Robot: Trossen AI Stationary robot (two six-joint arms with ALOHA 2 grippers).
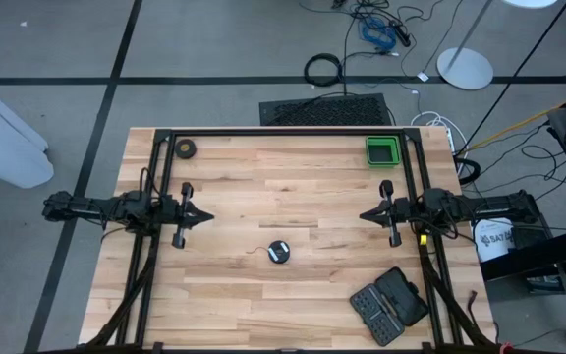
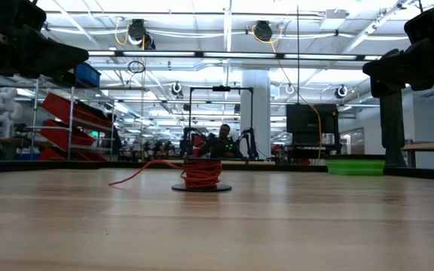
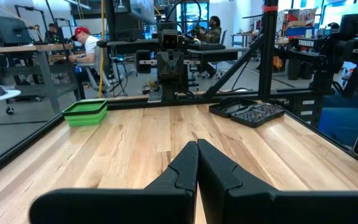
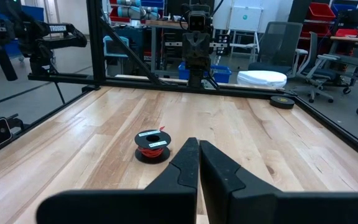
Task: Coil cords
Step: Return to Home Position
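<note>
Light wood table (image 1: 263, 187) in a lab w/ shelves, desks; person in red cap (image 3: 87, 48) sits beyond it. In high view: green tray (image 1: 382, 150) top right, tape roll (image 1: 185, 148) top left, open bit case (image 1: 389, 305) bottom right. Cords (image 1: 279, 253): red wire on black spool, upright mid-table, loose end trailing, untouched. Left gripper (image 1: 207, 215) & right gripper (image 1: 364, 215) at opposite sides, tips facing; fingers pressed together, holding nothing.

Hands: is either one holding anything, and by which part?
Nothing held. Left hand and right hand are both shut and empty; the red wire spool stands free on the table between them.
</note>
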